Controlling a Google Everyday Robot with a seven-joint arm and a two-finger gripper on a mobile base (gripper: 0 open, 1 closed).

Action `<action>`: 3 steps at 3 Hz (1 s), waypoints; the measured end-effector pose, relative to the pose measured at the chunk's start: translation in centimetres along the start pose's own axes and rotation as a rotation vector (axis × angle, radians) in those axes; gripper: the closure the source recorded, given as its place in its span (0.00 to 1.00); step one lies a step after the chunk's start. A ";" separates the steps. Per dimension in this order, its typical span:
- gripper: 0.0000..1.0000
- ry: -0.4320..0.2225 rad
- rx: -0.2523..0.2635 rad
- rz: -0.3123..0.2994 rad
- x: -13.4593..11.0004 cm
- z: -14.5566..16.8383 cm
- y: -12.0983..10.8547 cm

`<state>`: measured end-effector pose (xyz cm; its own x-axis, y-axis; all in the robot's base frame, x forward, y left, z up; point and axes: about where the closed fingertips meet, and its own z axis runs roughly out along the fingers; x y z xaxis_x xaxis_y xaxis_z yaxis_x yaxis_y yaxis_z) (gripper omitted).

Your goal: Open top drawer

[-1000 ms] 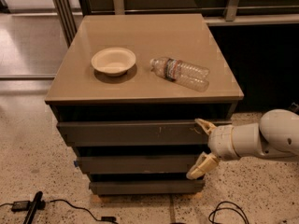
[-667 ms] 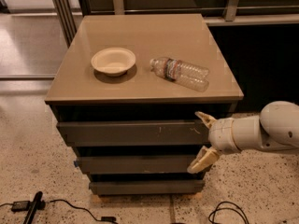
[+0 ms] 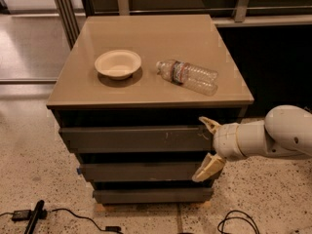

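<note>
The top drawer (image 3: 131, 139) is a wide dark grey front just under the tan cabinet top, with small pale scratches right of centre. It stands out a little further than the two drawer fronts below it. My gripper (image 3: 206, 147) is at the drawer's right end, open. Its upper finger (image 3: 209, 125) is at the drawer's top right corner. Its lower finger (image 3: 208, 167) hangs in front of the middle drawer's right end. The white arm reaches in from the right.
A pale paper bowl (image 3: 118, 64) and a clear plastic bottle (image 3: 188, 76) lying on its side rest on the cabinet top (image 3: 146, 38). The middle drawer (image 3: 141, 171) and bottom drawer (image 3: 151, 195) are below. Black cables (image 3: 63, 213) lie on the speckled floor. A dark wall panel stands at the right.
The gripper and arm have moved a little up and left, closer to the top drawer's right end. The drawer, bowl and bottle have not visibly moved.
</note>
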<state>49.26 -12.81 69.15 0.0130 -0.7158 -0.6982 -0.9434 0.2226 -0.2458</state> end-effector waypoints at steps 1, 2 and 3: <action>0.00 0.008 0.008 -0.059 -0.5 2.0 -1.5; 0.00 0.047 0.009 -0.073 1.5 5.2 -3.5; 0.00 0.050 0.008 -0.072 1.7 5.5 -3.7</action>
<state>54.54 -11.23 65.16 0.0638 -0.7625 -0.6438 -0.9378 0.1748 -0.3000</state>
